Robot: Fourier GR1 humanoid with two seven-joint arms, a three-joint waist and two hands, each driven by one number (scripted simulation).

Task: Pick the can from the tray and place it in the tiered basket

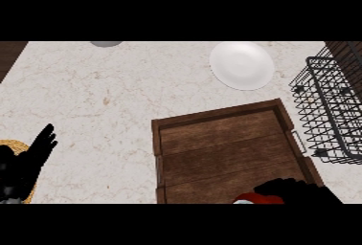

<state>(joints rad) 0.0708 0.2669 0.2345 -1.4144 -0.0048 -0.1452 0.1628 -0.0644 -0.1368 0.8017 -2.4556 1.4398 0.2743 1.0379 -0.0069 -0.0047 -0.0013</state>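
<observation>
right black hand [297, 190] curled round red can [249, 199] at brown wooden tray's [226, 119] near edge | left black hand [28, 160] resting, fingers straight | black wire tiered basket [332, 110] right of tray

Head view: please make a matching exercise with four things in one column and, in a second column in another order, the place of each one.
Things:
1. plate
2. tiered basket
3. tray
4. left hand

Places:
A. lower left, open, fingers up
B. right edge, beside the tray
C. top of the counter, right of centre
D. lower middle, on the counter

Pairs: 1-C, 2-B, 3-D, 4-A
</observation>
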